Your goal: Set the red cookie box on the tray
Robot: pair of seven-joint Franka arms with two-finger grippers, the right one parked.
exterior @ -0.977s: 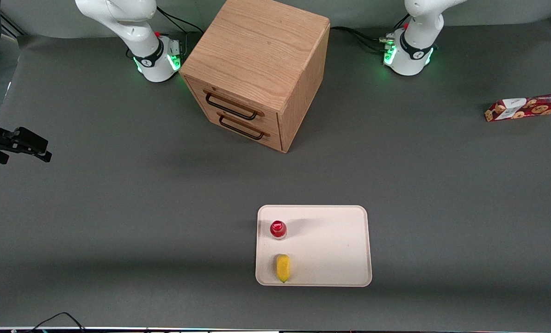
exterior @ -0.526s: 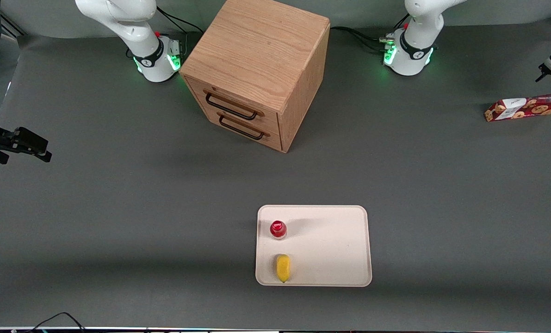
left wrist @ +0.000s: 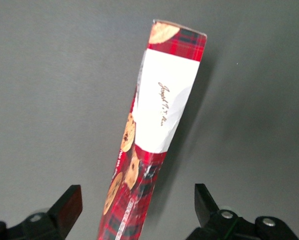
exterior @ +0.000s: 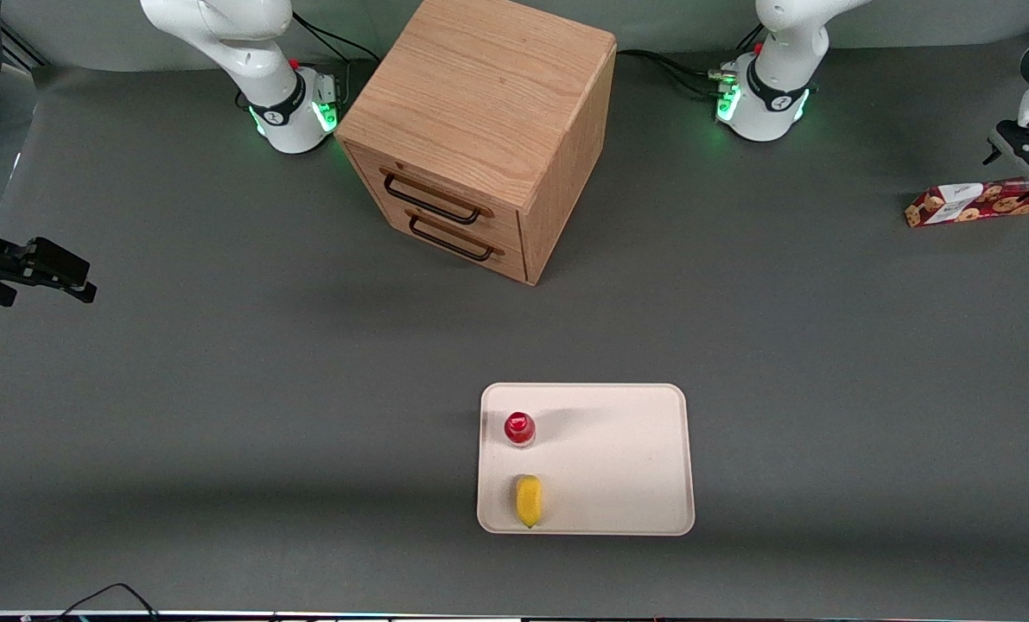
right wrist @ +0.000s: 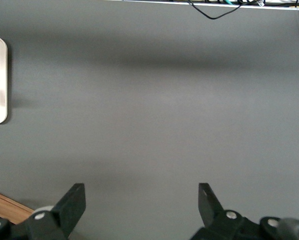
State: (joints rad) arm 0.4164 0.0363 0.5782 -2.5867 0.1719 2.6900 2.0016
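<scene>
Front view, with the parked arm's end of the table at the picture's left and the working arm's end at its right. A wooden drawer cabinet with two dark handles (exterior: 479,138) stands on the grey table (exterior: 220,363), between the two arm bases. Nearer the camera lies the flat cream rectangular tray with rounded corners (exterior: 618,458). It carries a small red-capped bottle (exterior: 519,428), upright, and a yellow object (exterior: 528,500) just nearer the camera than the bottle.

The long, thin dark-red cookie box printed with brown cookies and a white label patch (exterior: 972,202) lies on the table toward the working arm's end, well apart from the tray and farther from the camera than it. Its long axis runs roughly sideways across the table, slightly slanted, with the labelled end pointing toward the cabinet.

The left arm's black two-finger gripper (exterior: 1028,160) hangs above the box's outer end, the white wrist rising steeply above it.

In the left wrist view the gripper (left wrist: 137,205) points down at the box (left wrist: 159,120). The fingers (left wrist: 69,202) stand spread wide. The box's near end lies between them, touching neither, with clear table on both sides. Its length runs away from the jaws, slightly slanted.
</scene>
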